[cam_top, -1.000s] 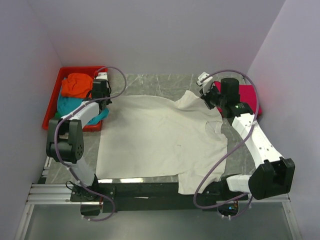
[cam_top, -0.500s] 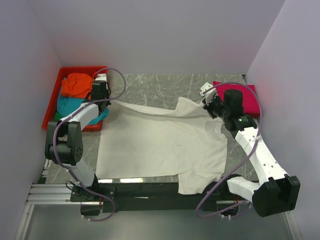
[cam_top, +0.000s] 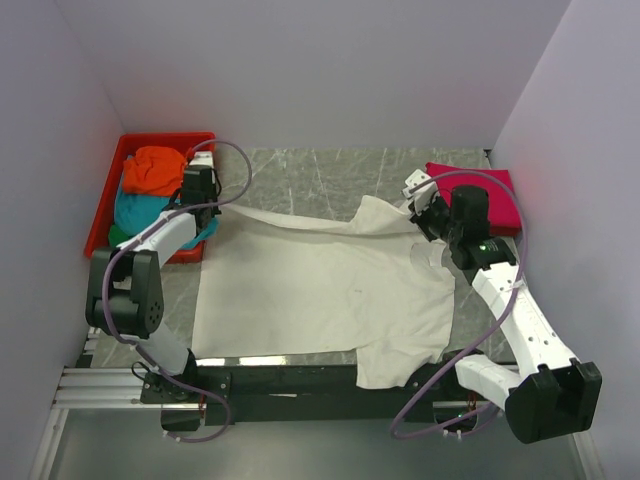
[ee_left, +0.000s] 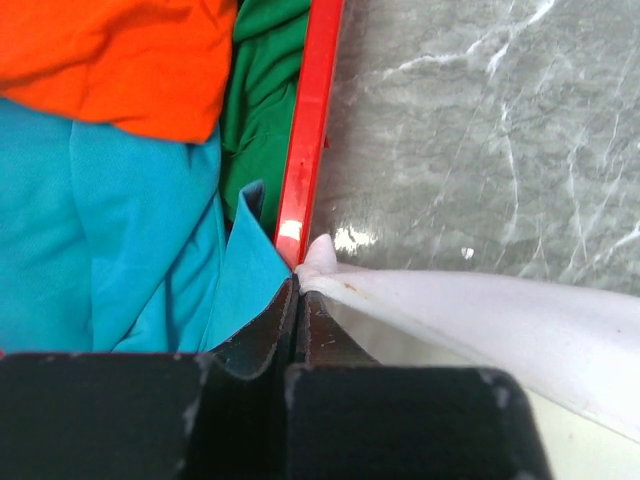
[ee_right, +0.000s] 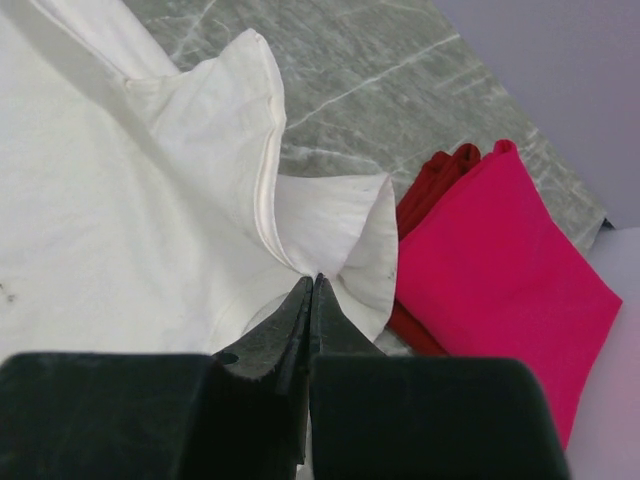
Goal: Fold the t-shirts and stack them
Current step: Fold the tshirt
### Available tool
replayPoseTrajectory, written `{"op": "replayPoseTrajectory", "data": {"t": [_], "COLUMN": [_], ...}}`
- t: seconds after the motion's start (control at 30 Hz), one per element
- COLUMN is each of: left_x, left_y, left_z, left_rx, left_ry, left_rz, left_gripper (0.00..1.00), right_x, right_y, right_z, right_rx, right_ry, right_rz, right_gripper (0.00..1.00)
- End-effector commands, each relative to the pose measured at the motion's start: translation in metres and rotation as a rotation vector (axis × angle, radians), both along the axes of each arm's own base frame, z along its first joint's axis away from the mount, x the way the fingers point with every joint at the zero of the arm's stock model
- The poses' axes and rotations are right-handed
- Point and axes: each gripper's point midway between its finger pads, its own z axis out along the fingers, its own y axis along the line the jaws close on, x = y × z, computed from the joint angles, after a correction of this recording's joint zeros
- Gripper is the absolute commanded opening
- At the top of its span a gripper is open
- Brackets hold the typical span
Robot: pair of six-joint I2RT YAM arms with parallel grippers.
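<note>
Red tray (cam_top: 165, 137) at 10 o'clock holds the orange shirt (cam_top: 152, 170) and teal shirt (cam_top: 135, 210), likely the unfolded pile. Left gripper (ee_left: 298, 292) sits just beside the tray rim, jaws clenched on the far hem corner of the cream-white shirt (cam_top: 320, 290). That shirt is spread mid-table, collar toward 3. Right gripper (ee_right: 311, 285) at 2 o'clock has its jaws pinched on the bunched far sleeve. Both hold the far edge raised, probably to fold it toward 6. The pink shirt (cam_top: 490, 195) lies folded on the red shirt (ee_right: 430, 185) at 2 o'clock, apparently the finished stack.
</note>
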Motion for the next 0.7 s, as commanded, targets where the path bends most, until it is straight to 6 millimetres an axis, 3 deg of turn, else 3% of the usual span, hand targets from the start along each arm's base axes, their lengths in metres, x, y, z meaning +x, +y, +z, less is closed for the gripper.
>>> {"op": "replayPoseTrajectory", "data": {"t": [0.0,0.3,0.67], "left_x": [-0.003,-0.004,-0.021], "left_y": [-0.001,-0.014,-0.009], "left_z": [0.027,0.008,-0.005], "left_rx": [0.035,0.063,0.107], "left_ry": [-0.065,0.007,0.076], "left_rz": [-0.006,-0.046,-0.039], "left_gripper": [0.00,0.00,0.00], "right_x": [0.007,0.003,0.000], "right_y": [-0.012,-0.014,-0.020], "right_z": [0.021,0.024,0.018], "right_rx": [0.005,0.018,0.018], "right_ry": [-0.087,-0.094,-0.091], "right_rz": [-0.045,-0.038,-0.053], "right_gripper": [0.00,0.00,0.00]}}
